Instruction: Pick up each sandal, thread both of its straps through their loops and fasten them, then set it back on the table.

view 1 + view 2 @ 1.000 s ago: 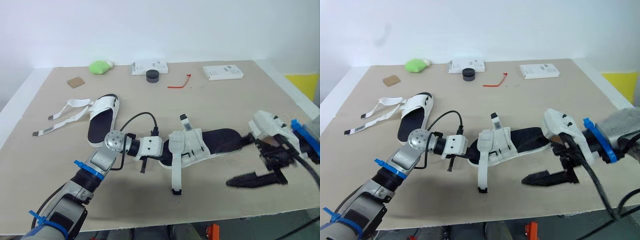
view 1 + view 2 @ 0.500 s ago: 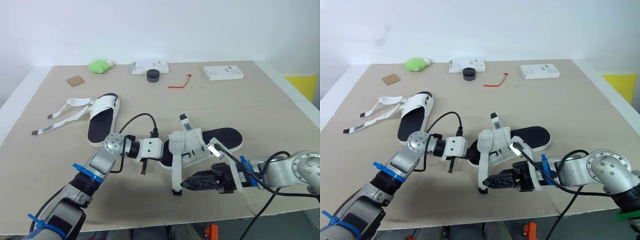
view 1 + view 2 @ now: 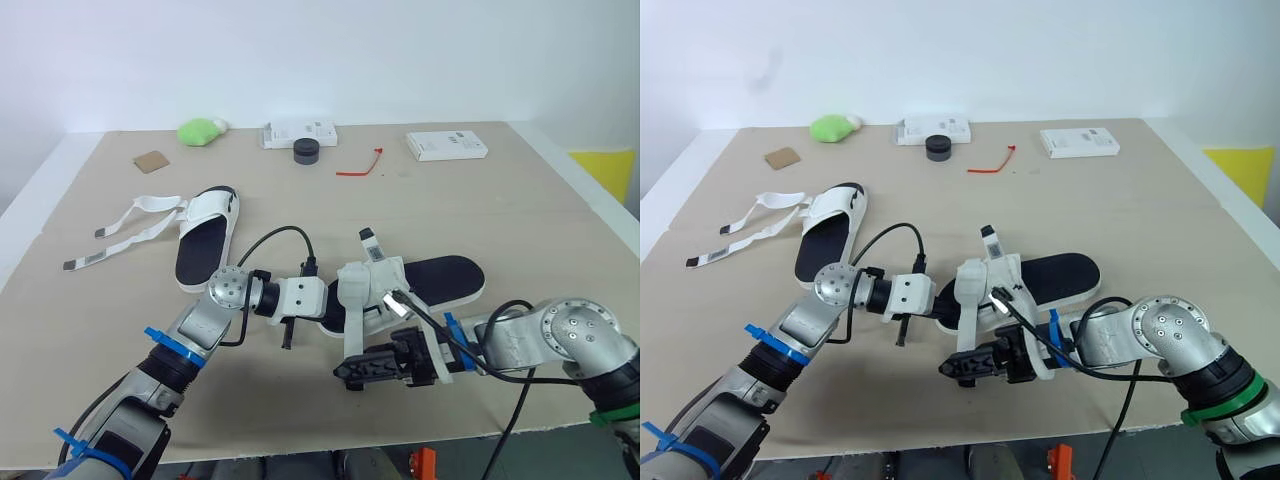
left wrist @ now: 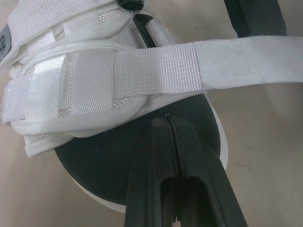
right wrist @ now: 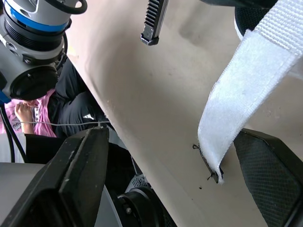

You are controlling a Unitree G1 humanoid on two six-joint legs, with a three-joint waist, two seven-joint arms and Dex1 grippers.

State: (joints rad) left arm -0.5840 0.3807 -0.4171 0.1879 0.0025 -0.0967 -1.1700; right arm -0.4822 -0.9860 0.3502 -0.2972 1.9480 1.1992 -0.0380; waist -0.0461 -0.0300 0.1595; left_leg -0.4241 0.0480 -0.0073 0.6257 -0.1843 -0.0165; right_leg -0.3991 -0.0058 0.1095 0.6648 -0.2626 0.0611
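Observation:
A black-soled sandal (image 3: pixel 440 280) with white straps lies mid-table. One loose strap (image 3: pixel 352 340) runs from its upper toward the table's front edge, and another strap end (image 3: pixel 369 242) points to the far side. My left gripper (image 3: pixel 328 310) is at the toe end. In the left wrist view it is shut (image 4: pixel 167 124), tips on the black insole just under the straps. My right gripper (image 3: pixel 352 372) is open at the loose strap's end (image 5: pixel 213 165), which hangs between its wide-apart fingers (image 5: pixel 85 161). A second sandal (image 3: pixel 207 238) lies at the left with its straps (image 3: pixel 130 228) spread open.
Along the back lie a green object (image 3: pixel 200 132), a white box (image 3: pixel 298 133), a black round piece (image 3: pixel 305 152), a red tie (image 3: pixel 360 166), another white box (image 3: pixel 446 145) and a brown card (image 3: pixel 152 163). The table's front edge (image 3: pixel 300 445) is close to my right gripper.
My right gripper swung in from the sandal's heel end on the right to the loose strap's end near the front edge. The left arm and sandal stayed put.

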